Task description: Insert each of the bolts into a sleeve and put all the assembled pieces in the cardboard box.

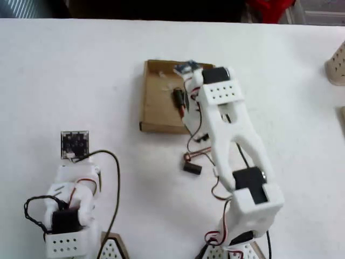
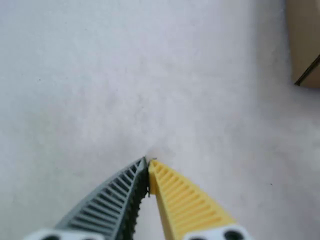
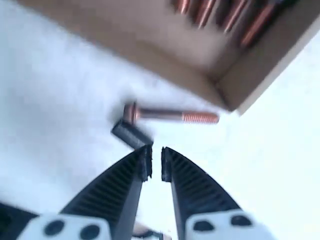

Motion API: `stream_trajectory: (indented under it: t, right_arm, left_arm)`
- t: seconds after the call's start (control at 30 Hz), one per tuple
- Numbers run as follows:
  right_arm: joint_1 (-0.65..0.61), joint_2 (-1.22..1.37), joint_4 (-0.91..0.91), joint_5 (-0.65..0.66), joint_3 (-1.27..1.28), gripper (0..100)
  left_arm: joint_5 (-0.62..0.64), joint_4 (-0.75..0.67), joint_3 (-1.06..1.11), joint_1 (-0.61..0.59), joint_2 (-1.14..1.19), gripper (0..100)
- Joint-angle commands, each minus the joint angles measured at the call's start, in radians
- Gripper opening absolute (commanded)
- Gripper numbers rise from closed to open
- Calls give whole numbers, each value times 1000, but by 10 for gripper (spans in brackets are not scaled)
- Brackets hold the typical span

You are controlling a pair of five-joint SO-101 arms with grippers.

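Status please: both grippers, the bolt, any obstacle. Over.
Left gripper jaws shut, empty, over table. Right gripper jaws slightly open, empty, just short of bolt. Bolt on table outside cardboard box, black sleeve at its head. No obstacle seen.

Cardboard box [image 3: 150, 55] runs off the picture's edge, and the copper pieces [image 3: 254, 26] inside are cropped, too indistinct to count.

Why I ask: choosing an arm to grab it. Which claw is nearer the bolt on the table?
Right. The right claw sits just short of the bolt; the left claw is over bare table, far off.
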Motion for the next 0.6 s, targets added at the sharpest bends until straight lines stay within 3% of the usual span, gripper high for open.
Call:
stream_trajectory:
  t: [0.0,0.3,0.5,0.57]
  right_arm:
    - [8,-157,-10,69,183,17]
    - [7,-367,-217,226,568,26]
    - [-1,-489,-341,382,735,171]
    - [-4,-524,-381,402,786,180]
  left_arm:
    - [-9,-6,2,-13,-5,24]
    - [-9,-6,2,-13,-5,24]
    - [-9,-6,2,-13,-5,24]
    - [-9,-6,2,-13,-5,24]
